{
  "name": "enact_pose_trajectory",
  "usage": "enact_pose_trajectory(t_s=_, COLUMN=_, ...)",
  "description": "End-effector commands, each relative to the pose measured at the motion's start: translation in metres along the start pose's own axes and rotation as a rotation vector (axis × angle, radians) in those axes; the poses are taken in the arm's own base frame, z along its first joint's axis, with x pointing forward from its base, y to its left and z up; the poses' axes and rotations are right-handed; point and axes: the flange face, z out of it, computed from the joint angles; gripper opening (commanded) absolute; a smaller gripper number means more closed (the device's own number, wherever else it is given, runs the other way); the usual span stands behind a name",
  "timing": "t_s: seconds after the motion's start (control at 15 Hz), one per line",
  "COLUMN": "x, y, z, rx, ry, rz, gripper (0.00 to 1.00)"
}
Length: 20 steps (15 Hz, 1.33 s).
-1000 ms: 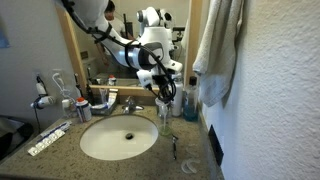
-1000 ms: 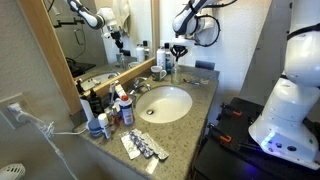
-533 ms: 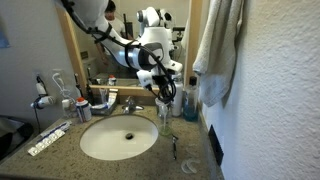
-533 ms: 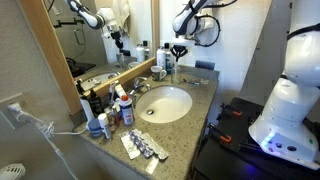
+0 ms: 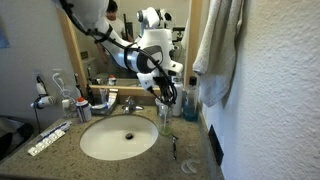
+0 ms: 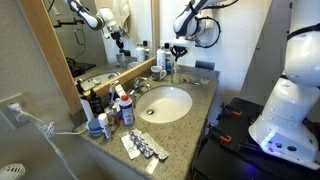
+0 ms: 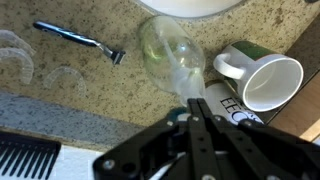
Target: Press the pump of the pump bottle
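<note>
The speckled stone countertop [image 7: 90, 95] carries an oval white sink [image 5: 100, 140]. The pump bottle [image 7: 172, 55], clear and rounded, stands at the basin's rim, just beside a white-and-green mug [image 7: 262, 82]. The mug looks empty. The gripper [image 7: 194, 100] sits directly over the bottle with its black fingers drawn together tip to tip, hiding the pump head. A slim blue-handled razor [image 7: 78, 40] lies near the bottle. A black slotted fixture [image 7: 25, 160] is cut off at the frame corner.
</note>
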Motion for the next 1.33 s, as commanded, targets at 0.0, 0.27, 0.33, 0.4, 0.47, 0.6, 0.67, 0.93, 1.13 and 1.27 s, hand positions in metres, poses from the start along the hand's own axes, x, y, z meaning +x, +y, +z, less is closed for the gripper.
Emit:
enact_pose_trajectory(t_s=0.0, x=-0.011, y=0.011, z=0.018, rx=0.017, ry=-0.02, rz=-0.01, gripper=0.05)
enact_pose_trajectory(t_s=0.27, x=-0.009, y=0.018, z=0.016, rx=0.006, ry=-0.042, rz=0.009, gripper=0.05)
enact_pose_trajectory(t_s=0.33, x=-0.009, y=0.02, z=0.017, rx=0.001, ry=-0.044, rz=0.011, gripper=0.05)
enact_pose_trajectory(t_s=0.4, x=-0.009, y=0.022, z=0.017, rx=-0.009, ry=-0.05, rz=0.017, gripper=0.05)
enact_pose_trajectory(t_s=0.47, x=-0.01, y=0.025, z=0.018, rx=-0.014, ry=-0.055, rz=0.019, gripper=0.05)
enact_pose_trajectory(t_s=0.6, x=-0.012, y=0.027, z=0.02, rx=-0.019, ry=-0.07, rz=0.025, gripper=0.05)
enact_pose_trajectory(t_s=0.67, x=-0.014, y=0.027, z=0.02, rx=-0.02, ry=-0.077, rz=0.027, gripper=0.05)
enact_pose_trajectory(t_s=0.93, x=-0.019, y=0.018, z=0.02, rx=-0.014, ry=-0.1, rz=0.023, gripper=0.05)
enact_pose_trajectory(t_s=1.13, x=-0.02, y=0.021, z=0.024, rx=-0.045, ry=-0.112, rz=0.026, gripper=0.05)
enact_pose_trajectory(t_s=1.27, x=-0.021, y=0.023, z=0.025, rx=-0.045, ry=-0.112, rz=0.026, gripper=0.05)
